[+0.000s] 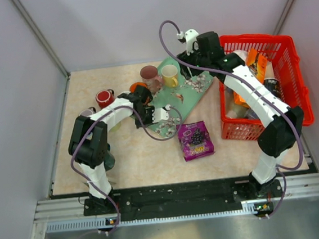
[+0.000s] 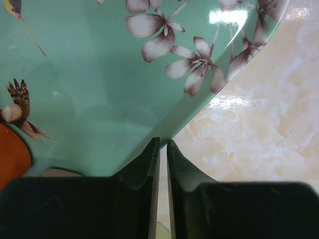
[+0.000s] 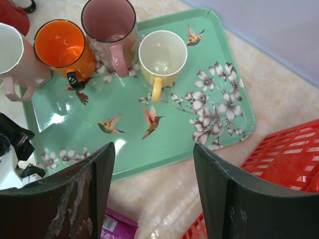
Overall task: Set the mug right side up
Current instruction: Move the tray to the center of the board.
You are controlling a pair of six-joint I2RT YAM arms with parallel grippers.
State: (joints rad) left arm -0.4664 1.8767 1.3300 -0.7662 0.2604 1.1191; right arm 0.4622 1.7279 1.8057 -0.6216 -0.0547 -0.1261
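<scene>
A red mug (image 1: 105,97) stands on the table left of the green tray (image 1: 187,97). Its top looks solid red, as if mouth down, though the view is too small to be sure. Only its edge (image 3: 11,15) shows in the right wrist view. My left gripper (image 1: 163,115) is shut and empty, its tips (image 2: 163,145) at the tray's near edge (image 2: 99,144), away from the red mug. My right gripper (image 1: 193,65) is open and empty, high above the tray's right edge (image 3: 164,157).
An orange mug (image 3: 59,44), a pink mug (image 3: 108,20) and a yellow mug (image 3: 162,52) stand mouth up on the tray. A pink mug with a white inside (image 3: 10,50) stands at its left end. A purple packet (image 1: 195,140) lies in front. A red basket (image 1: 292,84) stands at the right.
</scene>
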